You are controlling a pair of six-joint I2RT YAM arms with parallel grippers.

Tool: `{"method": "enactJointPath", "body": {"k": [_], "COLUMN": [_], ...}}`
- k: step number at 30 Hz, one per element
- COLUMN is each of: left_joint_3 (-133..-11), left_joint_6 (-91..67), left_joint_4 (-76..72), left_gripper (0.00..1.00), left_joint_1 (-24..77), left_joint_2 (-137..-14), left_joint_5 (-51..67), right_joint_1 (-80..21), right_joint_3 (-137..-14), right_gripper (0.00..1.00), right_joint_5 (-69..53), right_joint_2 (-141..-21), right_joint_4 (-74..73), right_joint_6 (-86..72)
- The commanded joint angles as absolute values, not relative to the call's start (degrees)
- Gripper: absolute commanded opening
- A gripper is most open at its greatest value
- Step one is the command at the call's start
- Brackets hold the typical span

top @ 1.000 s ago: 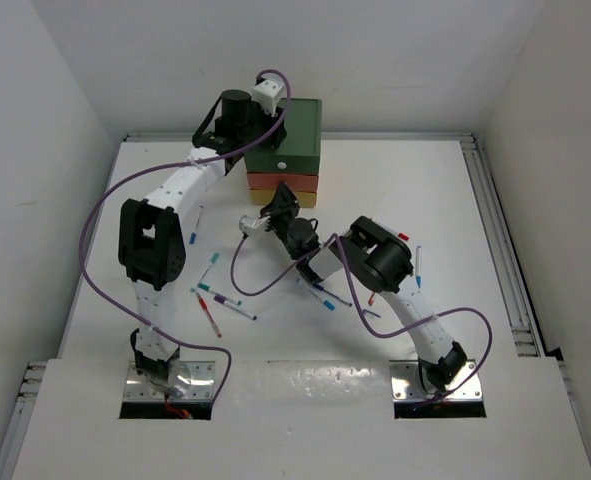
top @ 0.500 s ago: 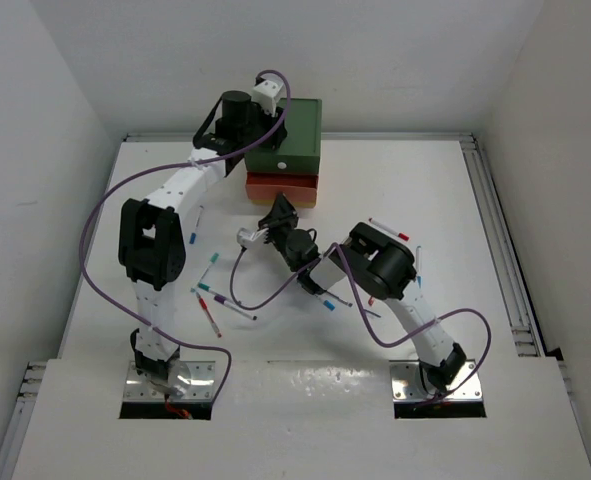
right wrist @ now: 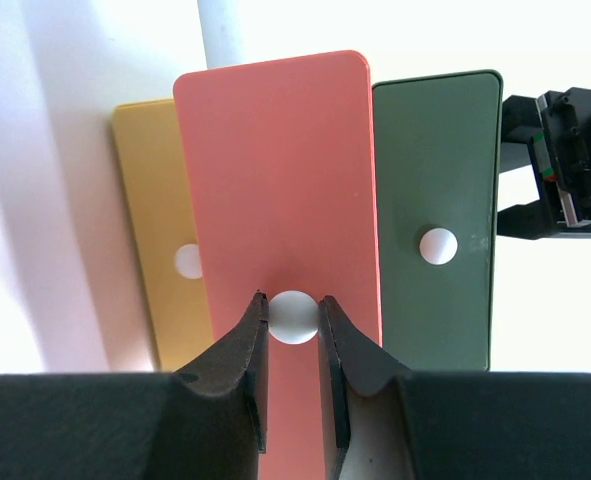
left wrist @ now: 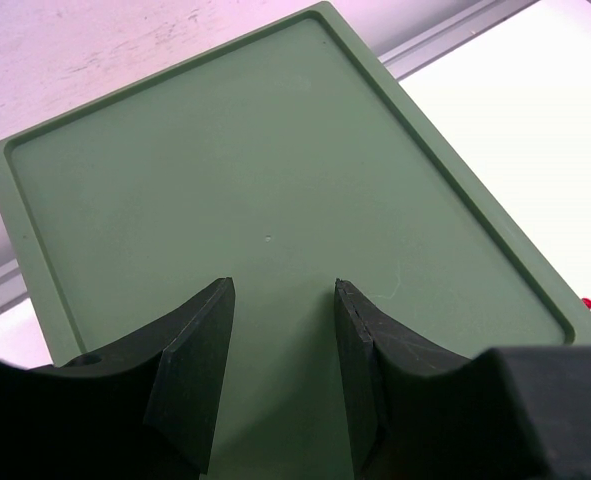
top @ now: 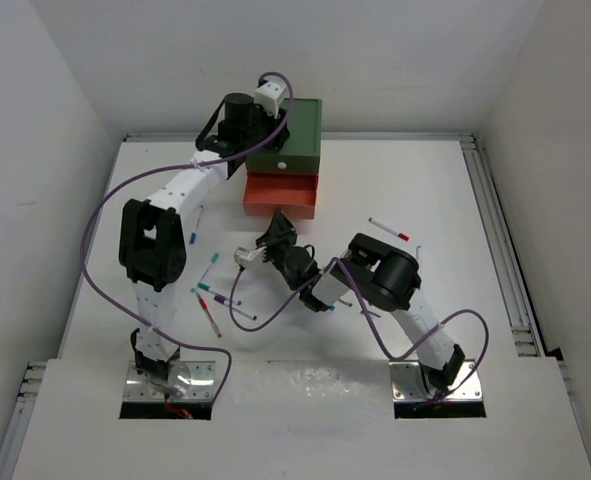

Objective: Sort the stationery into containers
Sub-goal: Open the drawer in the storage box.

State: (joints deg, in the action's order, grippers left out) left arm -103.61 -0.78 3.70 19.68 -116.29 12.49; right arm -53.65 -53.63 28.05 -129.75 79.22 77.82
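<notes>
Dev: Orange-red plastic drawer (top: 281, 192) has slid further out toward the arms, and the right arm (top: 380, 275) drew back with it.
Ops: Grip?
Dev: Right gripper (right wrist: 294, 302) is clamped on the drawer's small white round knob (right wrist: 294, 320). Left gripper (left wrist: 281, 300) is spread apart over the dark green cabinet top (left wrist: 265, 170). White-barrelled pens (top: 225, 298) lie loose on the white table (top: 445, 200).

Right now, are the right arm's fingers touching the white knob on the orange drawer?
Touching. The right wrist view shows both fingers pressed against the sides of the knob on the orange drawer, with no gap.
</notes>
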Motion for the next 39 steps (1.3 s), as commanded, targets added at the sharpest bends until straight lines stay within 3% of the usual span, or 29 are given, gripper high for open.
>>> {"method": "enactJointPath", "body": {"k": [1, 19, 23, 27, 31, 39], "left_joint_3": [-100.9, -100.0, -100.1, -100.3, -100.7, -100.9], "left_joint_6": [-2.5, -2.5, -2.2, -1.9, -1.7, -1.2], "left_joint_4": [10.1, 10.3, 10.2, 10.2, 10.3, 10.5], "left_gripper": [0.51, 0.51, 0.51, 0.51, 0.51, 0.51], "left_joint_1": [20.7, 21.3, 21.3, 21.4, 21.5, 22.0], "left_joint_2": [-115.3, -114.4, -114.4, -114.4, -114.5, -114.2], "left_joint_5": [12.7, 12.3, 12.4, 12.0, 11.9, 11.6], "right_joint_1": [-55.5, -58.5, -59.0, -59.3, -59.5, -59.9], "right_joint_3": [-51.9, -48.1, -47.6, -46.9, -46.3, -44.9], "right_gripper": [0.00, 0.00, 0.05, 0.32, 0.51, 0.68], "right_joint_5": [30.1, 33.4, 33.7, 33.7, 33.9, 33.3], "right_joint_2": [-127.7, -124.7, -124.6, -124.6, -124.0, -122.8], "right_joint_4": [94.4, 94.3, 94.2, 94.2, 94.3, 94.2], "right_joint_6": [75.6, 74.4, 74.4, 74.2, 73.9, 73.7]}}
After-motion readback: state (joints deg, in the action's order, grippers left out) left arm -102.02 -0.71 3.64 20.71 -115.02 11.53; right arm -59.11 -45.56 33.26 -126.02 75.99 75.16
